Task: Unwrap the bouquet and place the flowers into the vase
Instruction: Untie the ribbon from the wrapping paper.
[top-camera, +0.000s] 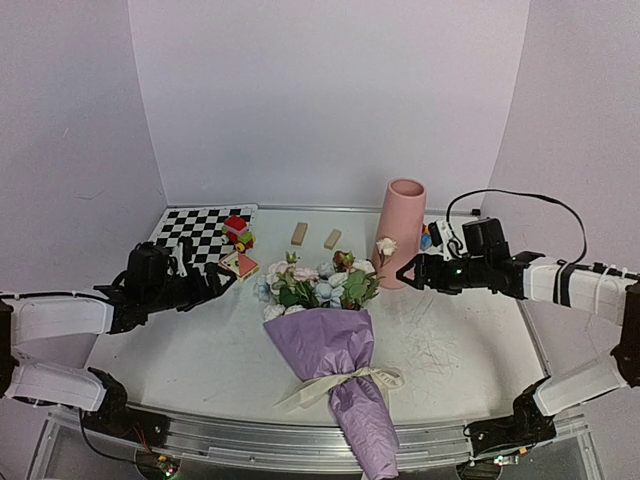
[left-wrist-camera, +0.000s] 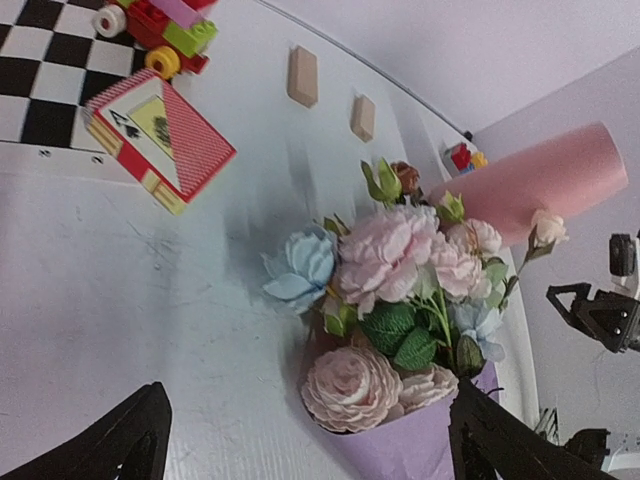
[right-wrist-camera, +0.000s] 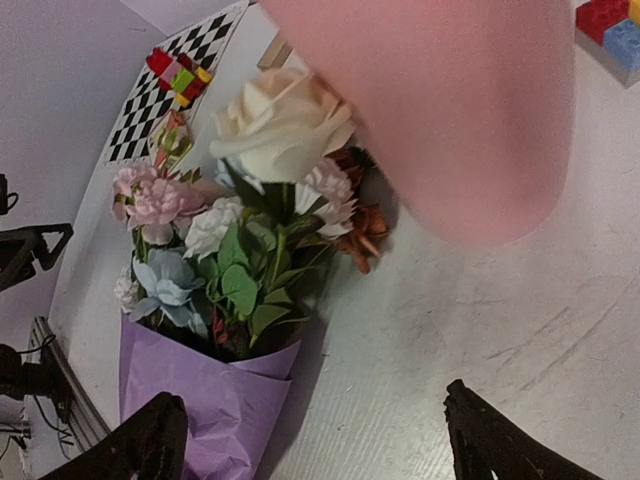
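Observation:
The bouquet (top-camera: 335, 365) lies on the white table, its purple paper cone pointing toward the near edge and tied with a cream ribbon (top-camera: 345, 385). The flowers (top-camera: 320, 285) fan out at the far end: pink, cream and light blue blooms with green leaves (left-wrist-camera: 400, 255) (right-wrist-camera: 235, 250). The vase (top-camera: 403, 232), a tall pink cylinder, stands upright just right of the blooms (right-wrist-camera: 450, 110). My left gripper (top-camera: 210, 275) hovers open to the left of the flowers (left-wrist-camera: 308, 400). To their right, in front of the vase, my right gripper (top-camera: 412, 268) is open (right-wrist-camera: 312, 395). Neither holds anything.
A checkerboard mat (top-camera: 200, 228) lies at the back left with toy blocks (top-camera: 237, 230) on it and a red card box (top-camera: 238, 264) at its edge. Two small wooden blocks (top-camera: 315, 237) sit behind the flowers. Coloured bricks (top-camera: 427, 240) lie right of the vase.

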